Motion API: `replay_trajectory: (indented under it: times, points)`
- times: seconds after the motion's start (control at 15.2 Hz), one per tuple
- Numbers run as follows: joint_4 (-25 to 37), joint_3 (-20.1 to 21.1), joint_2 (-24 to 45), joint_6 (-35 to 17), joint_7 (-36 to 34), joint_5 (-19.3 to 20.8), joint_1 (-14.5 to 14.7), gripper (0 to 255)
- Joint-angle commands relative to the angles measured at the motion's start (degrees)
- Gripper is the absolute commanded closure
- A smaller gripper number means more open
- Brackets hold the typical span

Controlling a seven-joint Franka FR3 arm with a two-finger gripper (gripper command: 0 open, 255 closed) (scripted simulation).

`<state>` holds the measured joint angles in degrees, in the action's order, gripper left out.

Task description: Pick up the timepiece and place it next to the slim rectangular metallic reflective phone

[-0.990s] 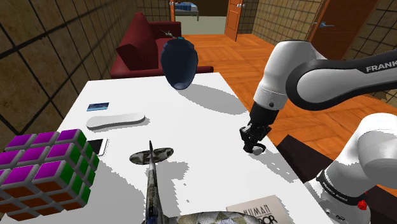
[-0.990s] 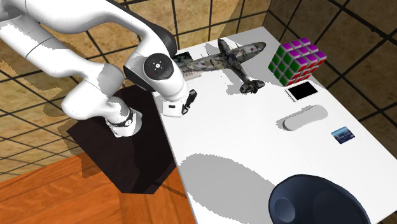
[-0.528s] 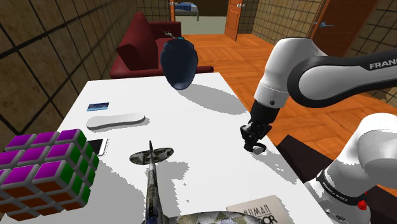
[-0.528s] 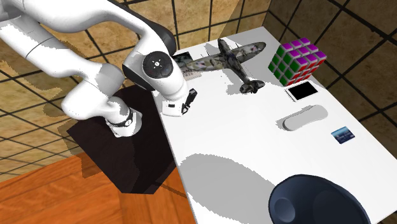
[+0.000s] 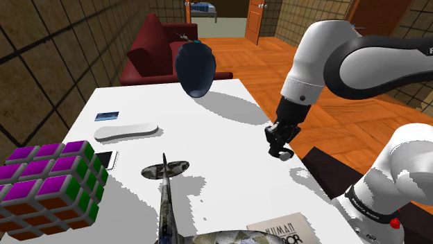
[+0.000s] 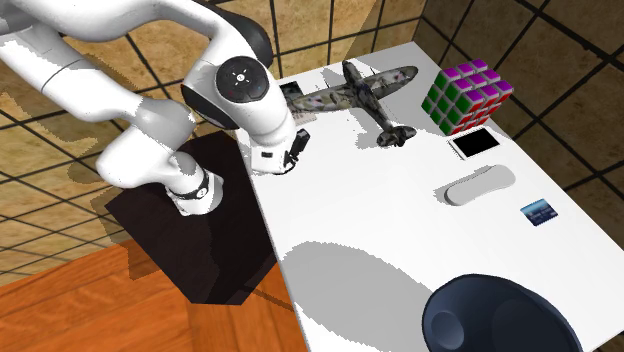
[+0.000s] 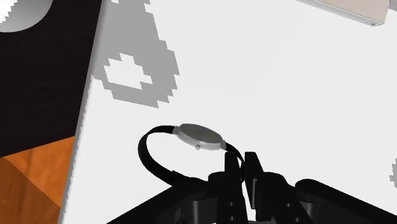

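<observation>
watch (image 7: 199,135) in end effector (image 7: 244,168); strap pinched

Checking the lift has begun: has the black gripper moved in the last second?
Yes. The black two-finger gripper, holding the black-strapped wristwatch, has risen above the white table.

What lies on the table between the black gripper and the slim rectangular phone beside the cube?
Tail of the camouflaged model plane, per both exterior views.
</observation>
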<state>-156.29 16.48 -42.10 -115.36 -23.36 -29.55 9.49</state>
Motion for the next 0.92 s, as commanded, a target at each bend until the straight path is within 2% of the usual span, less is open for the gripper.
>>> replay_trajectory:
  times: [0.0, 0.59, 0.86]
  points:
    - [1.14, -0.44, -0.77, 1.9, -0.49, 0.59, -0.19, 255]
    - [6.91, -1.95, -2.31, 8.99, -2.49, 2.64, -0.82, 255]
    - [13.38, 1.97, 7.09, 4.77, -5.14, 1.79, -1.06, 255]
